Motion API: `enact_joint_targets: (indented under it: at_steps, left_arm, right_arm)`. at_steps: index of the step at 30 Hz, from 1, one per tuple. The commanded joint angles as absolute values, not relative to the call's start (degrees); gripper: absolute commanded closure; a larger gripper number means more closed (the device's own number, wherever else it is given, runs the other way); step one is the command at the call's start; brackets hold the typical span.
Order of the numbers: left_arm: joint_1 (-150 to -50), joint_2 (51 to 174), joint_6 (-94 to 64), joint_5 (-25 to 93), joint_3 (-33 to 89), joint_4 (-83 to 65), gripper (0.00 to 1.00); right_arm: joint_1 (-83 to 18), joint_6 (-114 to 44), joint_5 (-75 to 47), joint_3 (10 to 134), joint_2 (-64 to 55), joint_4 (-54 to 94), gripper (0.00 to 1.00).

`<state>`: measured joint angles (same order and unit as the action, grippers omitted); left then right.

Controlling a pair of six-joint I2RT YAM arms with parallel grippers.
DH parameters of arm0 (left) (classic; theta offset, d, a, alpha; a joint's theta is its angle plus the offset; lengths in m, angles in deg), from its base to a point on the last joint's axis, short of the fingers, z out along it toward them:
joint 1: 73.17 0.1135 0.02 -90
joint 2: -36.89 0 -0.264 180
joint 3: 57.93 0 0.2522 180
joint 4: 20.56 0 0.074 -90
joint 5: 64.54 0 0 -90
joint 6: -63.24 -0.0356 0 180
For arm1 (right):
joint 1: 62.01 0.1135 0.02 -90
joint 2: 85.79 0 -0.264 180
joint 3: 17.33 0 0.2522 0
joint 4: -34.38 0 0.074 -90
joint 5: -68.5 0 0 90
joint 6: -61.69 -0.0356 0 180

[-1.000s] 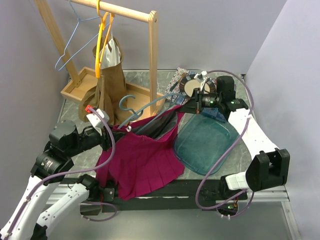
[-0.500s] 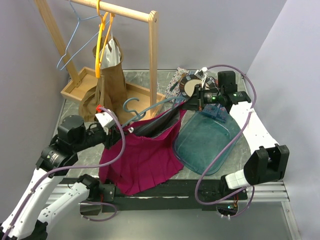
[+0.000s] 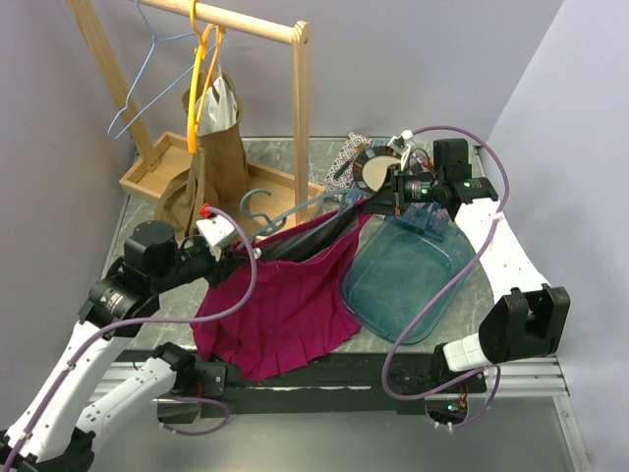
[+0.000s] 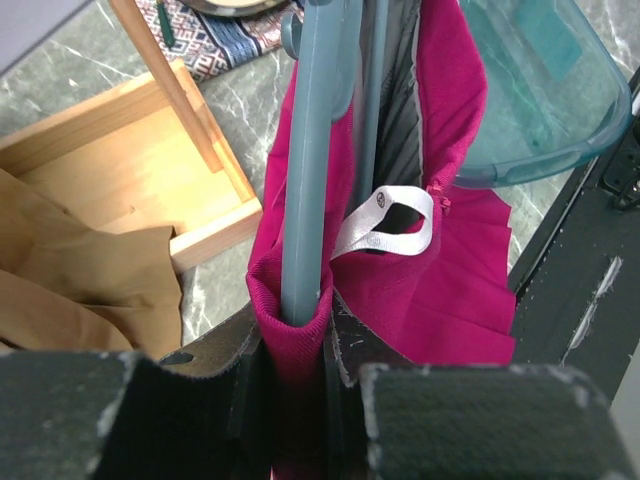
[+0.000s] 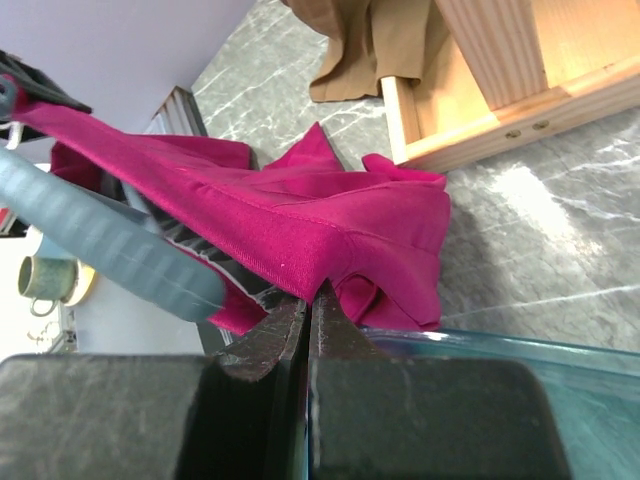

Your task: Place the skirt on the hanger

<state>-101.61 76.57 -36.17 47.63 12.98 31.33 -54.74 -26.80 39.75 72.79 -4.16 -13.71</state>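
Observation:
A magenta pleated skirt [image 3: 285, 315] hangs between both grippers, its lower part lying on the table. A grey-blue plastic hanger [image 3: 305, 208] runs inside its waistband, with the hook sticking out at the back. My left gripper [image 3: 239, 261] is shut on the skirt's waist corner and on the hanger's arm end inside it; the left wrist view shows the hanger [image 4: 312, 150] wrapped by the skirt [image 4: 440, 300] between the left gripper's [image 4: 298, 340] jaws. My right gripper [image 3: 366, 204] is shut on the other waistband edge; the right wrist view shows the skirt [image 5: 260, 220] pinched at the right gripper's [image 5: 311, 300] tips, with the hanger [image 5: 100, 245] beside it.
A wooden clothes rack [image 3: 300, 108] stands at the back left on a wooden base tray [image 3: 162, 167]. It carries a brown garment [image 3: 211, 147] on a yellow hanger and a light blue wire hanger [image 3: 147, 88]. A teal plastic tray [image 3: 403, 270] lies to the right. A patterned cloth [image 3: 349, 157] lies behind.
My left gripper has moved down a little with the skirt corner and hanger end. The right gripper has shifted slightly back. The waistband is pulled tauter and the skirt hangs about as before.

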Motion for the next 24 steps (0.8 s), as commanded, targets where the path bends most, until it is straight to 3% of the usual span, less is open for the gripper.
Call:
enact_joint_targets:
  at_steps: [1,9,14,18,21,22,24]
  left_arm:
    - [-101.38,73.46,-36.52,45.93,14.9,30.55,0.99]
    - [-101.38,71.26,-34.85,44.88,12.7,29.94,0.99]
    - [-101.38,70.64,-28.44,47.16,10.86,25.29,0.99]
    - [-101.38,69.24,-21.58,48.31,7.87,22.64,0.99]
    - [-101.38,68.36,-18.86,47.87,6.47,23.43,0.99]
    - [-101.47,68.09,-17.98,48.3,5.68,23.34,0.99]
    - [-101.55,68.09,-15.09,49.36,5.93,22.82,0.99]
  right_arm:
    - [-56.47,-25.77,35.98,76.41,-5.37,-11.9,1.0]
    - [-56.74,-24.71,35.71,77.47,-8.0,-11.55,1.0]
    - [-56.13,-24.1,45.97,72.03,-8.01,-10.15,1.0]
    - [-53.75,-14.28,47.41,69.3,-5.21,-19.51,0.96]
    - [-53.05,-4.51,46.62,70.26,-2.92,-29.18,0.77]
    - [-53.13,-3.1,46.18,70.96,-2.47,-31.05,0.65]
    - [-54.01,1.38,44.86,71.58,-2.55,-35.0,0.55]
